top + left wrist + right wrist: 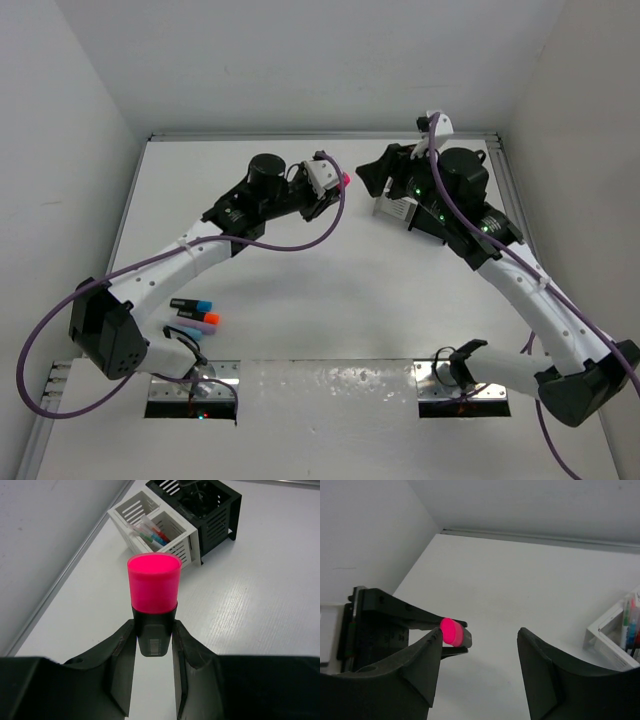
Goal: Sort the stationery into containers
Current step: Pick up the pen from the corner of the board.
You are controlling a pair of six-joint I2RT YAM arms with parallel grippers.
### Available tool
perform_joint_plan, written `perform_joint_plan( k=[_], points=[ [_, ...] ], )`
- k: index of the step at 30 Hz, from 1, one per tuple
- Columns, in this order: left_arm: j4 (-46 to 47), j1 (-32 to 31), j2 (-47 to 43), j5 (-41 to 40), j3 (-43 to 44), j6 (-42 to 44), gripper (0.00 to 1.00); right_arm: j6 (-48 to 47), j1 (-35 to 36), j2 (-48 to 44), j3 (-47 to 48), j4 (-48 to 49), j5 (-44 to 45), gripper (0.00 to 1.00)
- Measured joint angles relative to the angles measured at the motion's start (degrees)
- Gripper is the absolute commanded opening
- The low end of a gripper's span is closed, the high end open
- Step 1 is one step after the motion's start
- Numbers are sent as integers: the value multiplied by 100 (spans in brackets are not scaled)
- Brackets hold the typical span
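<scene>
Two grippers face each other above the far half of the table (330, 300). The left gripper (154, 632) is clamped on the black body of a pink highlighter (153, 580), whose pink end points toward the right gripper (480, 650), and that gripper's jaws stand apart with nothing between them. Just beyond the highlighter the white organiser (150, 525), with several pens (152, 532) in one compartment, stands beside the black organiser (210, 510), while further highlighters (200, 318) lie loose near the left arm's base.
</scene>
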Motion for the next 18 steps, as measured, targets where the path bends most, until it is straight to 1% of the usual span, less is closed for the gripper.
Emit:
perform_joint_plan(
  k=[4,8,11,18],
  points=[
    [7,0,0,13,-4,-24,0,-356,278,-20,26,35,-39,66],
    [7,0,0,15,-4,-35,0,-577,551,245,68,33,-118,67],
    [4,-2,0,28,-4,-33,0,-645,619,439,68,31,-114,66],
    [0,-11,-33,57,-57,-35,0,-743,619,772,138,111,-66,59]
  ],
)
